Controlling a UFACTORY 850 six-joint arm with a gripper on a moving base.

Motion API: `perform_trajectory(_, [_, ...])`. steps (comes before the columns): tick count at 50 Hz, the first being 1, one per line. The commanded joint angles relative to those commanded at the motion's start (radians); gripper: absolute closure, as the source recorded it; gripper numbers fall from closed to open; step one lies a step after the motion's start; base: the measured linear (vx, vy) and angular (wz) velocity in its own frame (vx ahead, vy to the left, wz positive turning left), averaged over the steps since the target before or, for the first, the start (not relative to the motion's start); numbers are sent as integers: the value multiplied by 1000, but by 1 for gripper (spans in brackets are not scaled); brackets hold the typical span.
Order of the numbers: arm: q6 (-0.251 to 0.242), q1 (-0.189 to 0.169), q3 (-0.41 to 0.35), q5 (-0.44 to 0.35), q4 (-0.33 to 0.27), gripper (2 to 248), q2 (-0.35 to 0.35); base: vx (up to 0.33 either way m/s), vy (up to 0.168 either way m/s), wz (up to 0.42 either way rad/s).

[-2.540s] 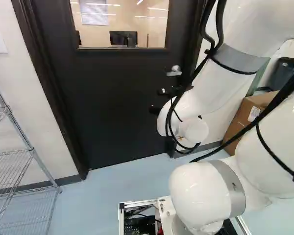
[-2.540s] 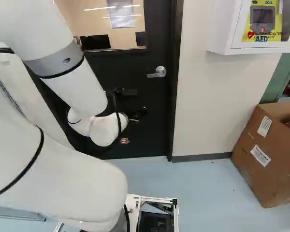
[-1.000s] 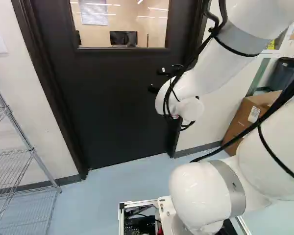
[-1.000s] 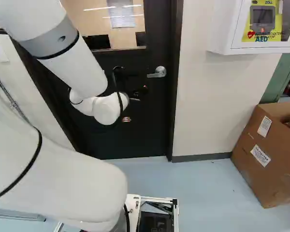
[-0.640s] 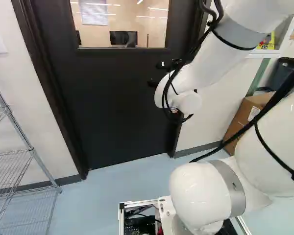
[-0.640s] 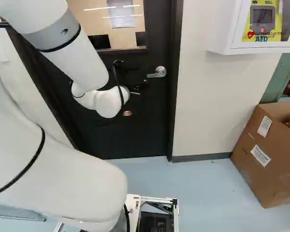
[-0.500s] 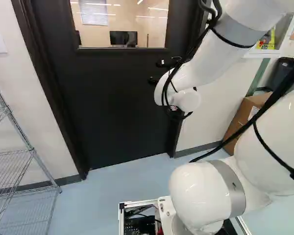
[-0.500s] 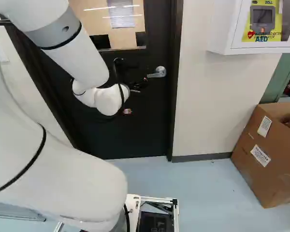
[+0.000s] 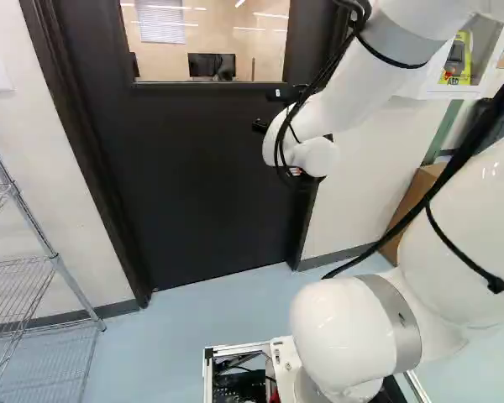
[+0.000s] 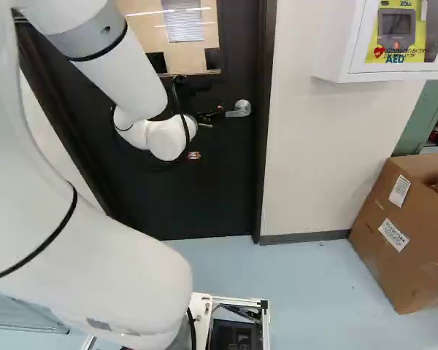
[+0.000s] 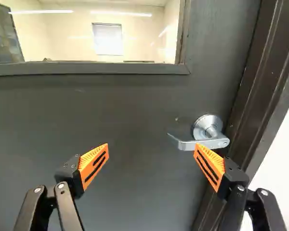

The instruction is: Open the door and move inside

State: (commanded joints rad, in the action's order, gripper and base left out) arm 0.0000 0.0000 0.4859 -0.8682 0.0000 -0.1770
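"Where's the door from where you're sitting?"

"Straight ahead of my arm (image 9: pixel 365 75). It's a dark door (image 9: pixel 202 168) with a window (image 9: pixel 206 38) in its upper part, and it sits shut in its frame (image 11: pixel 267 72)."

"And the handle?"

"A silver lever (image 10: pixel 239 109), on the door's right side in the right base view, lower than the window and close to the frame. The lever reaches away from the frame, roughly level."

"What's the gripper (image 10: pixel 210 115) doing?"

"I've got it up near the handle. In the wrist view my gripper (image 11: pixel 151 150) has its fingers spread wide, with nothing held between them. One of the orange pads (image 11: pixel 211 167) overlaps the lever in that view; the other stands well off to the side, in front of plain door."

"So is that pad touching the lever?"

"I can't tell. It might be just in front of it."

"Anything around you?"

"There's a wire shelf (image 9: pixel 55 262) by the wall at the left of the left base view. Over in the right base view I see a white cabinet (image 10: pixel 336 51) on the wall, and a cardboard box (image 10: pixel 394 240) on the floor (image 10: pixel 314 292), lower down and further right."
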Motion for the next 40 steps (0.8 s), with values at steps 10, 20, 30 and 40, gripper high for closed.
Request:
perform_trajectory(10, [0,0,41,24,0,3,20,0,0,0])
perform_trajectory(20, [0,0,81,63,0,3,40,0,0,0])
perform_trajectory(30, [0,0,122,115,0,3,60,0,0,0])
perform_trajectory(40, [0,0,164,173,0,3,81,0,0,0])
